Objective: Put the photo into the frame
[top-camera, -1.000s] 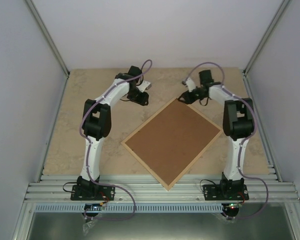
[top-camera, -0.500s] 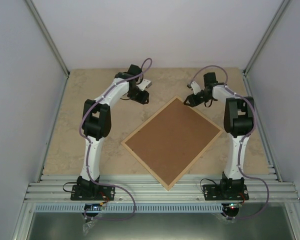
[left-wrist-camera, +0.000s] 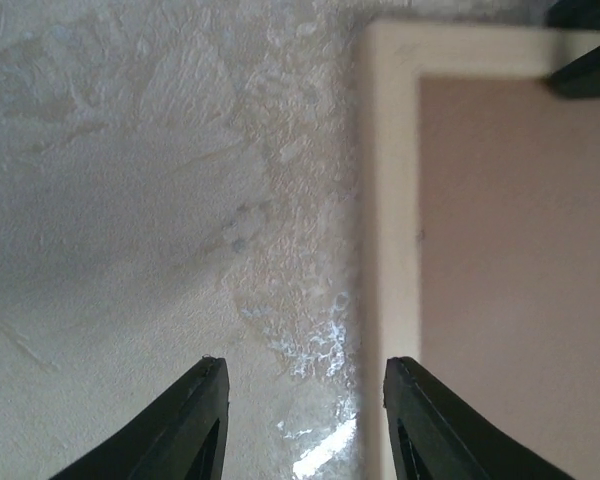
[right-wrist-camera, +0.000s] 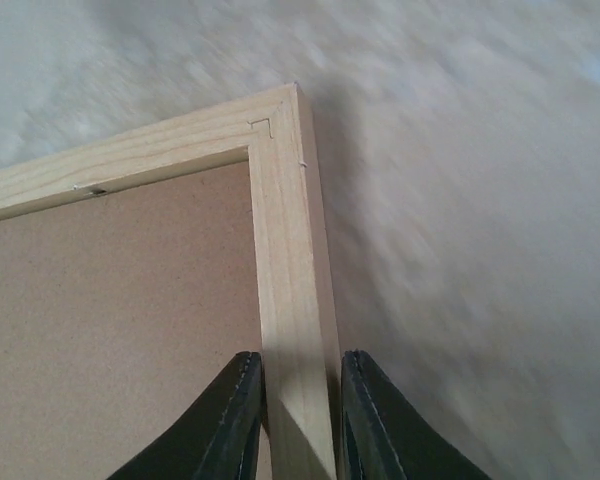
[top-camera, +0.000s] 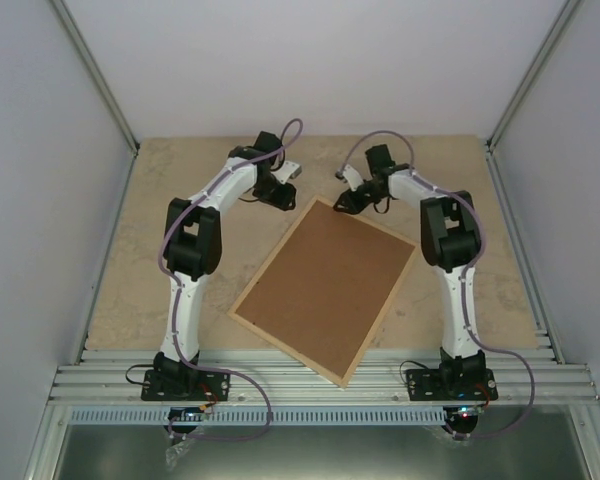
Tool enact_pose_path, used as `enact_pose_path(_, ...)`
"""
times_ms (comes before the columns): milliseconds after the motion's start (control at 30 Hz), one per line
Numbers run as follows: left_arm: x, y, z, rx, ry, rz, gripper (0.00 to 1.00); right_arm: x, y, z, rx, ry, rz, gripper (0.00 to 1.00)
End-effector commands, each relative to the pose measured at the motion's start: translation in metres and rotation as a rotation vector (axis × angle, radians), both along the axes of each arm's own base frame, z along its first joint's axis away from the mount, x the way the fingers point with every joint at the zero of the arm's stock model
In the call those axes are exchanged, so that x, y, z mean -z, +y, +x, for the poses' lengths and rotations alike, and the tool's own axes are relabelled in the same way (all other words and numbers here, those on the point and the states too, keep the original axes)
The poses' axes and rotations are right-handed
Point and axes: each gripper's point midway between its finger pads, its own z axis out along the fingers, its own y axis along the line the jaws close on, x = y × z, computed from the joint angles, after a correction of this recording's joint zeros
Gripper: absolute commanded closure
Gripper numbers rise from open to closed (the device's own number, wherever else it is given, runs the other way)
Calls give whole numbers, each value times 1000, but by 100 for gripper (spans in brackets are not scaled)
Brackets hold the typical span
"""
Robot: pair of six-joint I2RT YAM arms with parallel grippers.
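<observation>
Robot lab test cell, bench rig style. Left arm [top-camera: 195,240] and right arm [top-camera: 450,235], both white, bolted side by side onto slotted aluminium rail [top-camera: 320,385] at near edge. Plain white panels [top-camera: 320,60] close off back and both sides, held by aluminium corner posts [top-camera: 95,75]. Beige marbled tabletop [top-camera: 130,290] as work surface. Purple cables [top-camera: 250,420] loop from arm bases. Test prop on tabletop: wooden frame [top-camera: 286,348], brown backing up.

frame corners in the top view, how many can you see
4, none hidden. On the frame the far corner is by the right gripper, one points right, the nearest is at bottom centre, one points left.
</observation>
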Motion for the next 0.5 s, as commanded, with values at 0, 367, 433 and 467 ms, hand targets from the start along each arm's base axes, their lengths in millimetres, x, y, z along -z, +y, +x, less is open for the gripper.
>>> enact_pose_path(0,-16,5,0,-27,-15,-4,55,-14,51,1,-78,-23,68,74)
enact_pose_path(367,-13,0,-3,-5,-2,-45,54,-75,-30,-16,54,-81,3,67)
enact_pose_path(433,-17,-10,-4,56,-12,-75,52,-69,-61,-20,86,-89,-46,67)
enact_pose_path(467,-17,-13,-6,82,-13,-71,52,-63,-79,-21,111,-80,-64,68)
